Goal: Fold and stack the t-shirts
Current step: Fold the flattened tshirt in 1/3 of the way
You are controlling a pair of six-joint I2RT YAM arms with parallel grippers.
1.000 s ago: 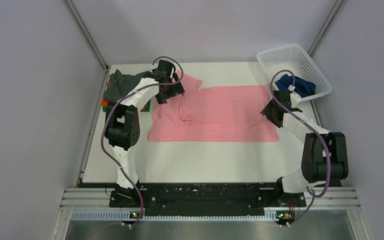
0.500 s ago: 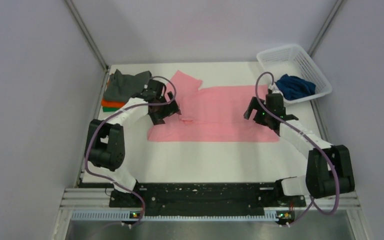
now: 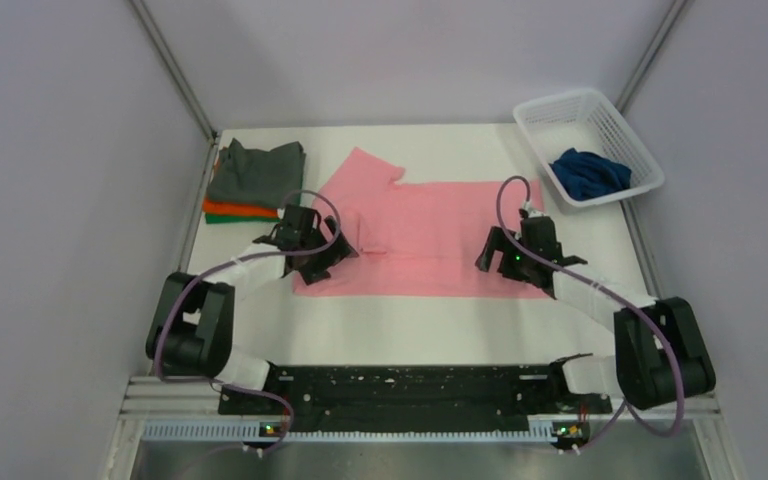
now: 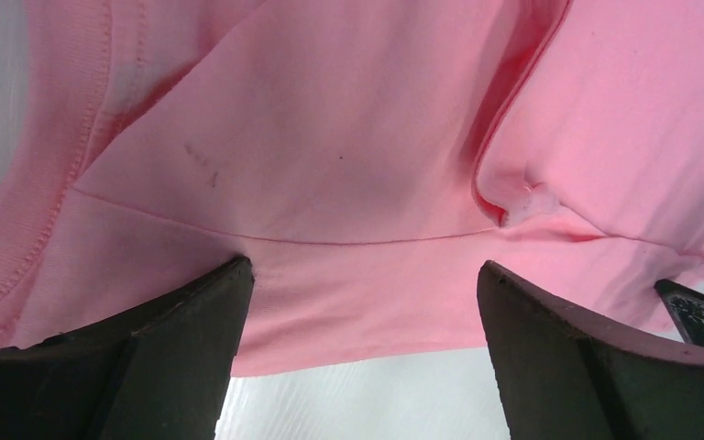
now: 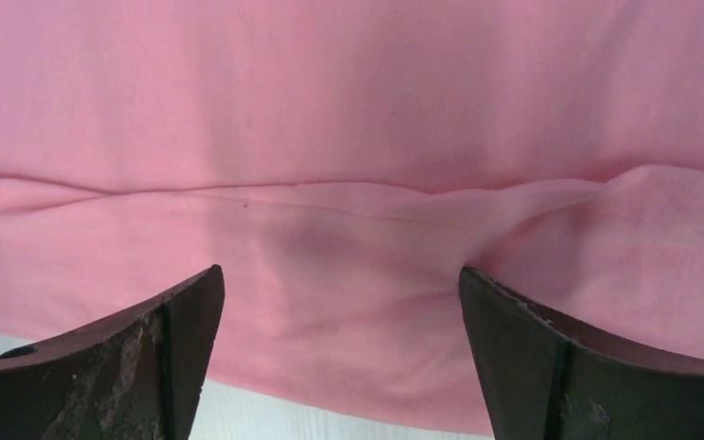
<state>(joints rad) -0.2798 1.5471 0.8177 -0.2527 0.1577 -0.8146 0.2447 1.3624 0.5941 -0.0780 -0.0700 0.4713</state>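
The pink t-shirt (image 3: pixel 430 225) lies spread flat across the middle of the table, one sleeve pointing to the far left. My left gripper (image 3: pixel 328 255) presses open on its near left part and drags it toward the near side. In the left wrist view the pink cloth (image 4: pixel 348 156) and its near hem lie between the wide-apart fingers of that gripper (image 4: pixel 364 275). My right gripper (image 3: pixel 492 262) stands open over the near right part. The right wrist view shows a low fold of pink cloth (image 5: pixel 348 110) between the spread fingers of the gripper (image 5: pixel 341 275). Neither gripper holds anything.
At the far left a folded dark grey shirt (image 3: pixel 255 170) tops an orange one (image 3: pixel 228 209) and a green one (image 3: pixel 218 218). A navy shirt (image 3: pixel 590 172) lies in the white lattice basket (image 3: pixel 560 103) at the far right. White table (image 3: pixel 410 330) shows near the arms.
Both grippers have come away from the shirt's far left sleeve and right edge toward its near hem. Their jaws have opened wide.
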